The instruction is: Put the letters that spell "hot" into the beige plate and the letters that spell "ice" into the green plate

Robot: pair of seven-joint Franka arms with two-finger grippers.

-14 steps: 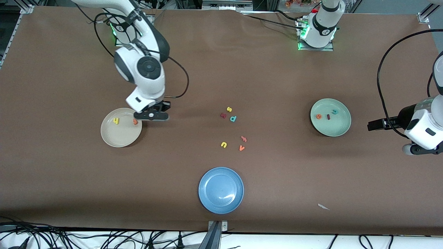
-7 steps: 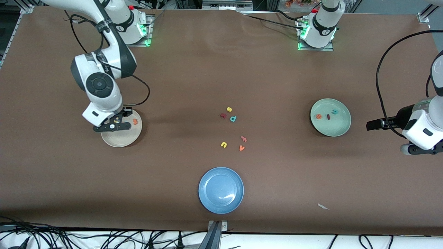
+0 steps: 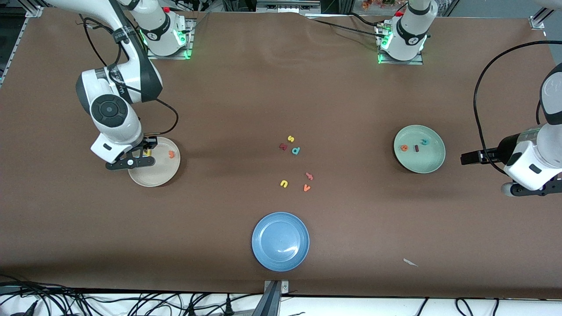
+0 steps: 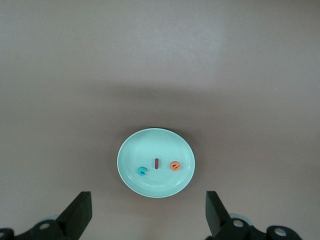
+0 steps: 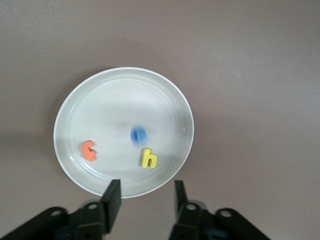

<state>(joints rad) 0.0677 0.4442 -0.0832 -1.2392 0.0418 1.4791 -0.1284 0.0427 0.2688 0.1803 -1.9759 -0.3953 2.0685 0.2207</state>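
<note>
Right gripper: over the beige plate's edge; fingers part open, nothing between them.
Beige plate: toward the right arm's end of the table; holds the orange t, yellow h and a blurred blue o.
Green plate: toward the left arm's end; holds the orange e, dark red i and teal c.
Left gripper: waits above the table beside the green plate; fingers wide apart, empty.

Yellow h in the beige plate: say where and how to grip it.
The yellow h lies flat in the beige plate, beside the blurred blue o. Probably best to come straight down and pinch across its tall straight stem, fingers clear of the o.
</note>
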